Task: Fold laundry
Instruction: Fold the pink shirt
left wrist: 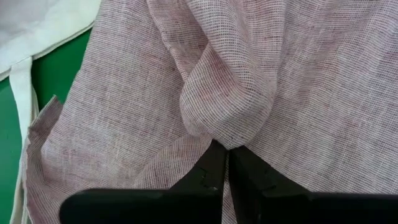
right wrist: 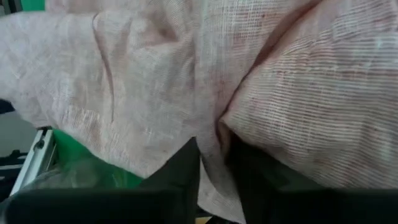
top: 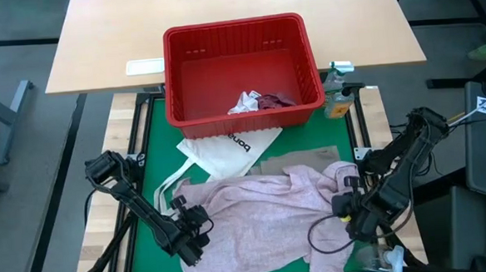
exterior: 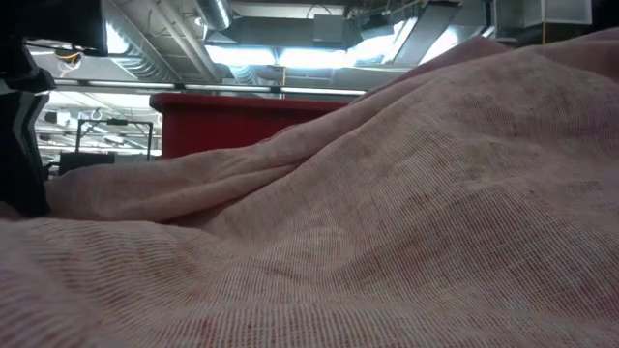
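Lying crumpled, not folded, the mottled pink garment (top: 256, 223) sprawls over the green mat (top: 149, 170) in front of the red basket (top: 239, 65). Left gripper (top: 192, 239) pinches its near-left fold, fingers shut. Right gripper (top: 352, 207) has cloth between slightly parted fingers (right wrist: 183, 168) at its right edge. Beige cloth (top: 298, 160), a tote bag (top: 227, 149) and basket pieces (top: 258, 102) wait; folding looks barely begun.

A robotics lab or workshop in an industrial hall. Seen overhead in the low view: exposed metal ducts (exterior: 218, 14), pipes and bright strip lights (exterior: 290, 56) under an open ceiling. Seen from above: a green work mat (top: 148, 149) framed in metal on a wooden counter (top: 109, 130), loose cables (top: 323, 232) trailing beside it, a pale plain counter (top: 113, 34) behind, grey floor (top: 17, 123) around, dark equipment racks at the edge.
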Motion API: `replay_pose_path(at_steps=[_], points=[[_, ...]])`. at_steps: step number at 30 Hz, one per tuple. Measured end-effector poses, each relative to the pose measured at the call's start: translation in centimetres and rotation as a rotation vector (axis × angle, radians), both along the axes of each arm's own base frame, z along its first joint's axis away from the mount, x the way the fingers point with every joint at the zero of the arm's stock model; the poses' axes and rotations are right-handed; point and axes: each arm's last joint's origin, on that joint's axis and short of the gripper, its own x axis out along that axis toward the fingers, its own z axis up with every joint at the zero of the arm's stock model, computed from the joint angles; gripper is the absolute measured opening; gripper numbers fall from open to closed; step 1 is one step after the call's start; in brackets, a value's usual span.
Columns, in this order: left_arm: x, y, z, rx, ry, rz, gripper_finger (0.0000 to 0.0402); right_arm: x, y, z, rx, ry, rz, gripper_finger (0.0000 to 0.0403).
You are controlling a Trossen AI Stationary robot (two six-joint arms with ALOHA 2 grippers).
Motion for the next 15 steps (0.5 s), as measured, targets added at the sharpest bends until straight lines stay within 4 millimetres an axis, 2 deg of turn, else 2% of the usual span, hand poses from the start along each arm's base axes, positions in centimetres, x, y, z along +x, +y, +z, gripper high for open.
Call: replay_pose_path(at_steps=[3, 6, 10, 15], points=[[0.0, 0.0, 0.0, 0.000, 0.000, 0.000, 0.0011, 0.6, -0.5, 0.0, 0.011, 0.014, -0.029, 0.0119], [0.0, 0.0, 0.0, 0.000, 0.000, 0.000, 0.0012, 1.1, -1.0, 0.0, 0.082, 0.103, -0.045, 0.0141], [0.0, 0.0, 0.0, 0.001, 0.000, 0.000, 0.0013, 1.7, -1.6, 0.1, 0.214, 0.241, -0.045, 0.0146], [0.0, 0.0, 0.0, -0.004, -0.005, 0.000, 0.0013, 1.7, -1.9, 2.1, 0.223, 0.236, 0.017, 0.0145]])
